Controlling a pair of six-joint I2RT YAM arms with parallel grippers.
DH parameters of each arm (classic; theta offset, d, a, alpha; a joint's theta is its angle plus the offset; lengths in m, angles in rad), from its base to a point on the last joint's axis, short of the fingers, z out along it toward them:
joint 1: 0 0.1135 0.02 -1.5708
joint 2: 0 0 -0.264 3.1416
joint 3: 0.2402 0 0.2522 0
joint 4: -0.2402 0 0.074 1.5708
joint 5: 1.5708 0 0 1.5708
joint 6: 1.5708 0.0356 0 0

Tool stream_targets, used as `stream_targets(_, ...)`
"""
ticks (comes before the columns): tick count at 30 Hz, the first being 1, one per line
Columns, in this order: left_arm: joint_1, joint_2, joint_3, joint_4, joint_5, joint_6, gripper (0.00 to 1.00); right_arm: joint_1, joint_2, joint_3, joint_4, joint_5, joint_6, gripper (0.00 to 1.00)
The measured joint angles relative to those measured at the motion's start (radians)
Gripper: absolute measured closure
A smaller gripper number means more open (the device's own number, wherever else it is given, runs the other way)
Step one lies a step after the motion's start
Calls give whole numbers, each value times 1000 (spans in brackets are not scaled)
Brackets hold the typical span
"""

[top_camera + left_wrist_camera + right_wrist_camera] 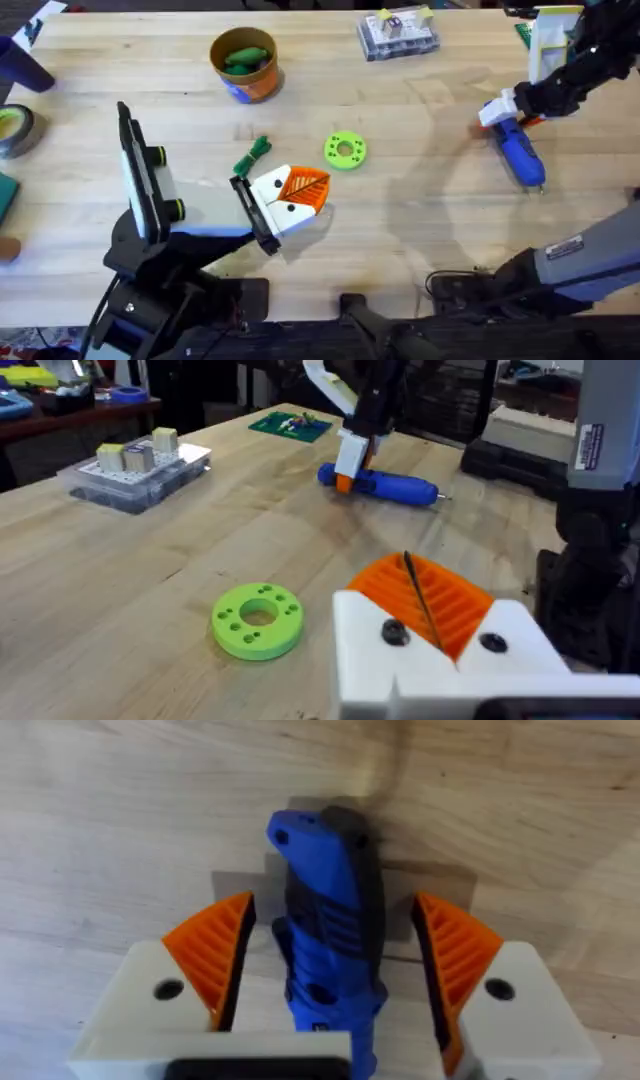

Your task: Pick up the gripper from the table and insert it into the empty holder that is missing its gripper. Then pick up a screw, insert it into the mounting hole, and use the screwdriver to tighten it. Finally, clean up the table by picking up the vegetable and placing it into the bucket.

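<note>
- My right gripper (330, 970) hangs over the blue screwdriver (328, 935) with its orange ribbed pads (215, 955) spread wide, one on each side of the body and neither touching it
- The screwdriver (520, 150) lies flat on the wooden table (420, 230) directly under my right fingers, its bit end toward my palm and its rear end pointing away from me
- My left gripper (290, 195) holds nothing, but I cannot tell whether its fingers are open or shut; the white block with the orange ribbed finger (300, 190) sits against the flat black holder plate (255, 215) just ahead of it
- I judge the step in hand to be fetching the screwdriver; I cannot make out a screw in the mounting hole
- The next move calls for lowering a little, keeping the body centred between my pads, then closing squarely so the round barrel does not roll or twist out
- The small green vegetable (253, 155) lies beyond my left gripper, between it and the orange bucket (245, 62), with the lime-green ring (345, 151) beside it, so cleanup is not yet done
</note>
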Motion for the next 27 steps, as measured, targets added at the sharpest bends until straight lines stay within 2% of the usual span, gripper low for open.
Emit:
stream_targets(20,0,0,0,0,0,0,987,8,-16,-42,29,38,-37,103)
stream_targets(22,0,0,0,0,0,0,987,11,-17,-43,33,45,-41,140)
stream_targets(24,0,0,0,0,0,0,987,11,-17,-45,38,54,-48,223)
stream_targets(27,0,0,0,0,0,0,987,9,-17,-46,46,68,-51,534)
